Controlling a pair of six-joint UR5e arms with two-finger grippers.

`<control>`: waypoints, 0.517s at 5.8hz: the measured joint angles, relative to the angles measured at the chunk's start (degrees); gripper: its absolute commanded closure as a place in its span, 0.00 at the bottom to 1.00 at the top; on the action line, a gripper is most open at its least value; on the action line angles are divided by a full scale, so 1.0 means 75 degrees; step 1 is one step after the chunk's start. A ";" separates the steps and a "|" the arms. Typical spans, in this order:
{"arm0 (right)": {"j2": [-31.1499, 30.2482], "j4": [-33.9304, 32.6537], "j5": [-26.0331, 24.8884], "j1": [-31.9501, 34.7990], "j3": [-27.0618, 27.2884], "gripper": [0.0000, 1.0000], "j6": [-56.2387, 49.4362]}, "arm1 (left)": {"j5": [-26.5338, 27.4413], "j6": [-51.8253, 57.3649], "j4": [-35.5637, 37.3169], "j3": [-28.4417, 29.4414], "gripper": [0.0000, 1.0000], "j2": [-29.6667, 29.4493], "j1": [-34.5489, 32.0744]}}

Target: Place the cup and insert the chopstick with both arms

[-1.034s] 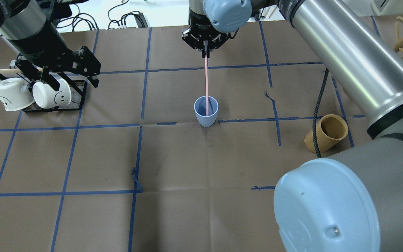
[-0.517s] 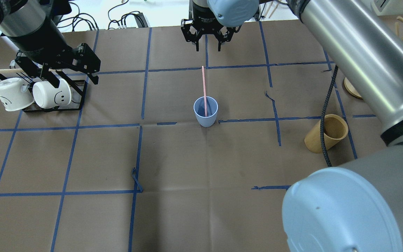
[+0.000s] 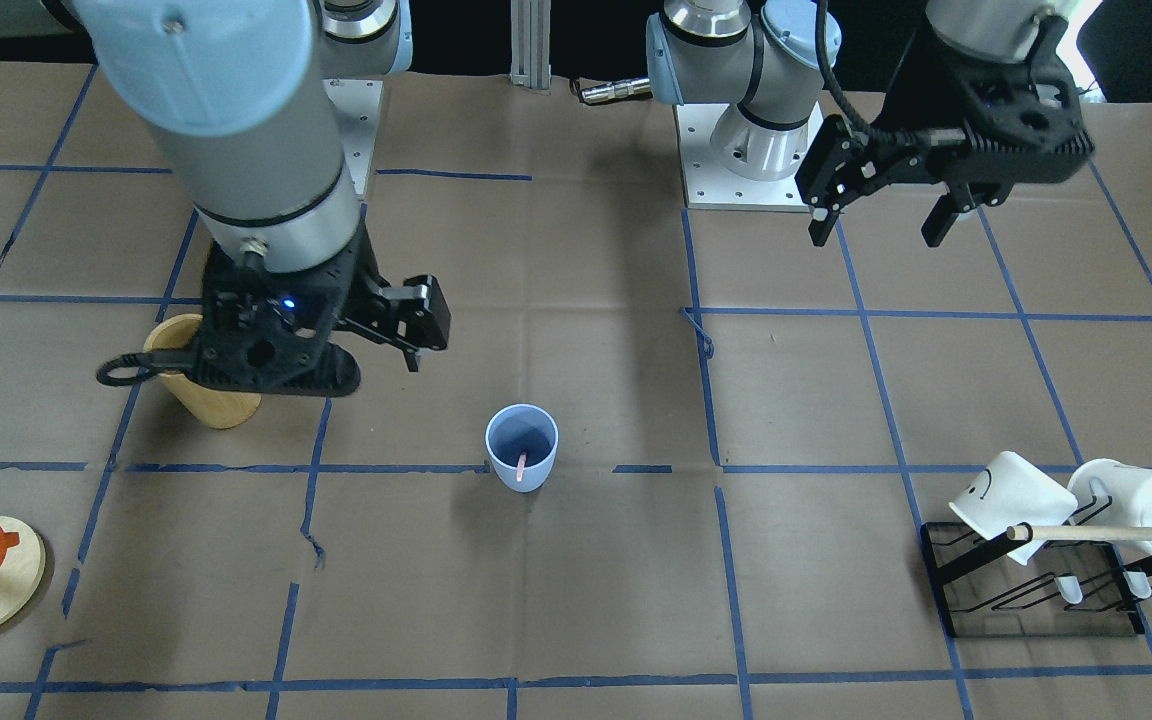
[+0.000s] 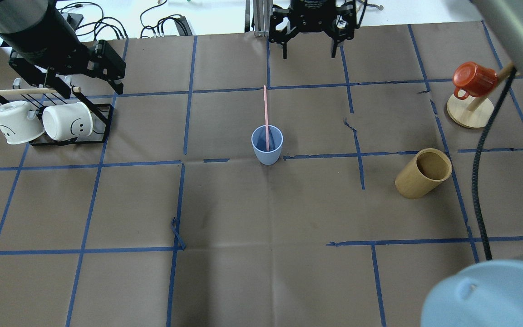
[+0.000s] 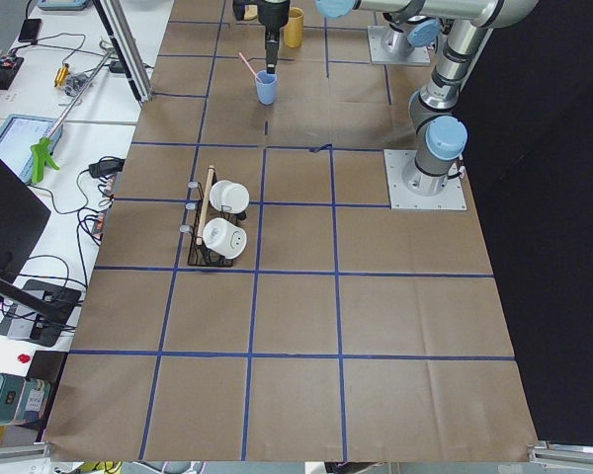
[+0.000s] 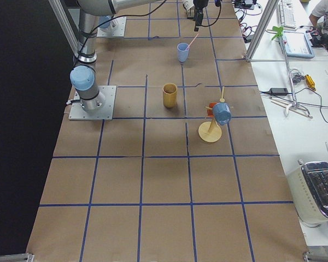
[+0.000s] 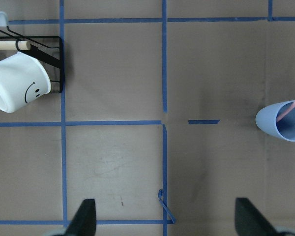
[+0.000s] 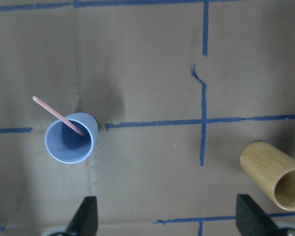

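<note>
The light-blue cup [image 4: 267, 145] stands upright mid-table; it also shows in the front view [image 3: 522, 445] and the right wrist view [image 8: 70, 138]. The pale-pink chopstick [image 4: 266, 113] stands in it, leaning on the rim, with its upper end free [image 8: 56, 114]. My right gripper [image 4: 309, 52] is open and empty, high above the table's far edge, apart from the stick. My left gripper [image 4: 91, 88] is open and empty above the mug rack; in the front view [image 3: 876, 238] it hangs well above the table.
A black rack [image 4: 102, 119] holds two white mugs and a wooden dowel at the left. A tan wooden cylinder [image 4: 422, 172] stands to the right of the cup. A red mug on a wooden stand [image 4: 472, 79] is at the far right. A black cable [image 4: 479, 181] hangs there.
My right gripper has opened, let go of the chopstick and moved up and to the right. The stick stays leaning in the cup. My left gripper has drifted slightly back.
</note>
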 measured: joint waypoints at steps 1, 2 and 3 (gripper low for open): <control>-0.0789 0.0022 0.0042 -0.0501 0.0902 0.01 -0.0345 | 0.0010 0.0043 -0.0079 -0.0056 0.01 0.0043 -0.0303; -0.1445 -0.0390 0.0081 -0.0873 0.1817 0.00 -0.0489 | -0.0016 0.0121 -0.0053 -0.0073 0.01 0.0038 -0.0448; -0.1782 -0.0959 0.0089 -0.1017 0.2417 0.00 -0.0498 | -0.0054 0.0193 0.0009 -0.0075 0.01 0.0018 -0.0464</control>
